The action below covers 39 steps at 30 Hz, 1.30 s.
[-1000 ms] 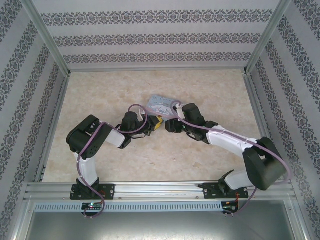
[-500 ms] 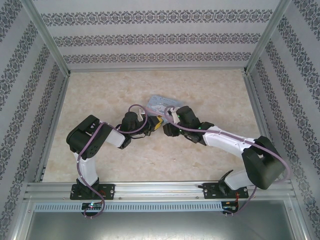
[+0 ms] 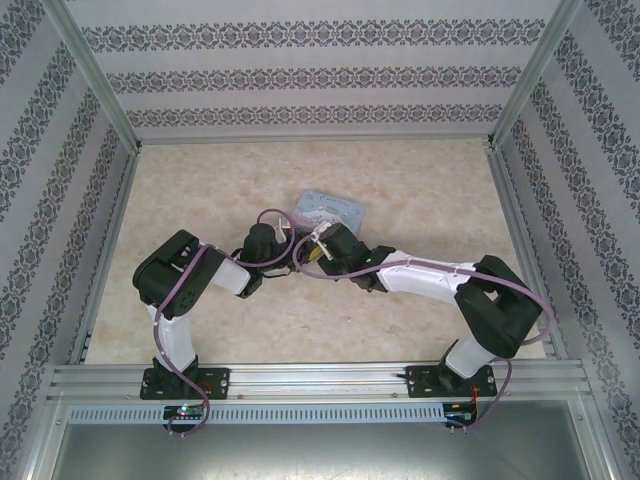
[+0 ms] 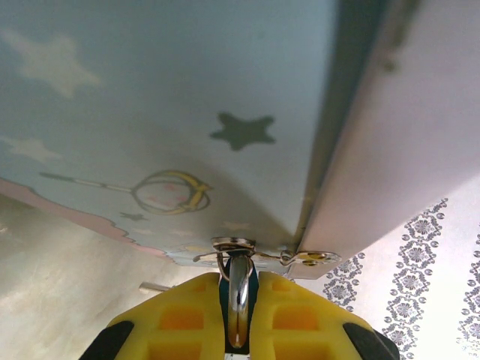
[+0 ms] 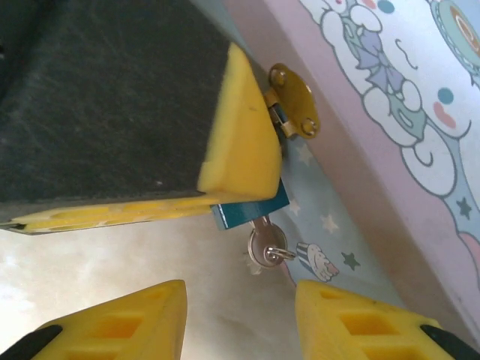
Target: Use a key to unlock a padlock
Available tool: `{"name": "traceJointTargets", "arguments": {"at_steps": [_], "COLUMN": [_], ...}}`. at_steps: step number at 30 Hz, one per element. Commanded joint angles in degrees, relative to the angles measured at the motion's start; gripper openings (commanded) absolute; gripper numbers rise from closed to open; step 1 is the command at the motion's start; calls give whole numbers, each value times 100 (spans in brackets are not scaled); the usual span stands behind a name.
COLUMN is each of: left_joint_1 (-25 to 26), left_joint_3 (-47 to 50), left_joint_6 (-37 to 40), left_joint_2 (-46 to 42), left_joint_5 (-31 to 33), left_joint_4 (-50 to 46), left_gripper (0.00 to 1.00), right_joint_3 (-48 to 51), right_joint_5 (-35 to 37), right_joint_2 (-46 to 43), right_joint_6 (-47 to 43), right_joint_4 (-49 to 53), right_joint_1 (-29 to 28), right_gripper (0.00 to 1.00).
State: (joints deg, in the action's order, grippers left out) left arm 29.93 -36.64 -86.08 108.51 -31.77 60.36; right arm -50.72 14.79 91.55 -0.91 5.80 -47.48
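Observation:
The padlock (image 5: 247, 211) is a small blue block, and my left gripper (image 4: 238, 281) is shut on it. Its silver shackle (image 4: 238, 300) rises between the yellow fingers (image 5: 240, 142) and runs through the clasp of the pastel-blue tin box (image 4: 165, 90). A silver key (image 5: 266, 241) with a small ring sticks out of the lock's underside. My right gripper (image 5: 240, 300) is open just below the key, one finger on each side, touching nothing. In the top view both grippers meet at the box's near edge (image 3: 330, 212).
The cartoon-printed tin box (image 5: 390, 112) lies on the marble-patterned table (image 3: 420, 180), with a brass hasp plate (image 5: 294, 101) on its side. Patterned walls and aluminium rails enclose the table. The right forearm (image 3: 420, 275) stretches low across the table's middle.
The right arm has swung left and its gripper has closed in on the left gripper and the lock. The left arm has held still, gripping the lock.

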Motion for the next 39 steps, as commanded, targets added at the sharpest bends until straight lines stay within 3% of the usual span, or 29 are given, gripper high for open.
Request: {"name": "traceJointTargets", "arguments": {"at_steps": [1, 18, 24, 28, 34, 37, 39], "left_joint_1": [34, 35, 38, 38, 31, 30, 32], "left_joint_3": [-106, -5, 25, 40, 95, 129, 131], "left_joint_6": [83, 80, 85, 98, 125, 138, 159], "left_joint_2": [-155, -163, -181, -157, -102, -68, -27], "left_joint_5": [-138, -137, -138, -137, -129, -91, -70], "left_joint_4": [81, 142, 151, 161, 203, 213, 213], "left_gripper": [0, 0, 0, 0, 0, 0, 0], "right_joint_3": [-213, -795, -890, -904, -817, -658, -442], "right_joint_5": [618, 736, 613, 132, -1465, -1845, -2094], "right_joint_2": [170, 719, 834, 710, 369, 121, -134], "right_joint_6": [-453, -674, -599, -330, 562, 900, 1239], "right_joint_4": [38, -17, 18, 43, -32, -95, -166], "right_joint_1": [-77, -77, -68, -4, 433, 548, 695], "right_gripper": [42, 27, 10, 0, 0, 32, 41]}}
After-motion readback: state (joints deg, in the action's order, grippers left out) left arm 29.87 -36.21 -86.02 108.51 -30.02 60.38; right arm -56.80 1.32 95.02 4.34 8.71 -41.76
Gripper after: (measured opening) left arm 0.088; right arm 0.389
